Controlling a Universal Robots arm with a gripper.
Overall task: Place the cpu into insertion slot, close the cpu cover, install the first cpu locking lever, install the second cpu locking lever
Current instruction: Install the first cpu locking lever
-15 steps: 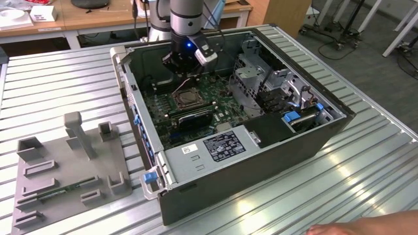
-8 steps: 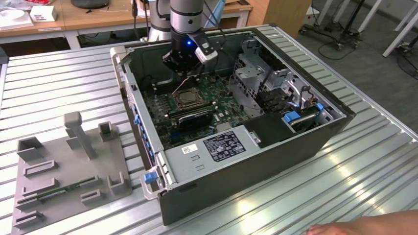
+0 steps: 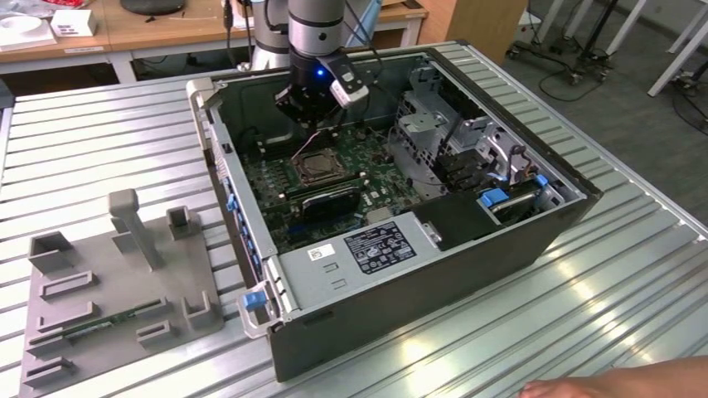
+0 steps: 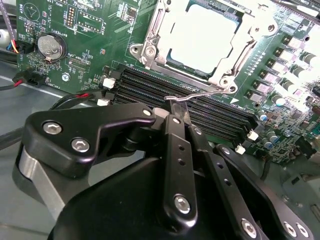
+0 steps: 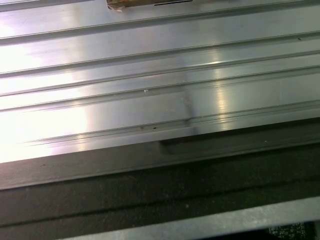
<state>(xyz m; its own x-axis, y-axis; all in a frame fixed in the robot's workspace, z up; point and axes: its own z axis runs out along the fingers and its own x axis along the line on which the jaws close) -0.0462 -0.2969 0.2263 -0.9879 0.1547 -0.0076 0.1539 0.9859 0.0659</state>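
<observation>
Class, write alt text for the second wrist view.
The black hand pinches the end of a thin wire locking lever near the memory slots. Beyond, the cpu cover frames the cpu on the green board.

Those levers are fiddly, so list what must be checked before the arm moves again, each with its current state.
1. cpu lies in the insertion slot: ok, its silver top shows through the frame.
2. cpu cover is down over the chip: ok, it looks flat.
3. gripper has the locking lever: ok, the fingers pinch its bent wire end.
4. That lever is latched: not ok, its end is raised above the memory slots.
5. Other lever's position: cannot tell.
6. Person's hand is away from the case: ok.
</observation>
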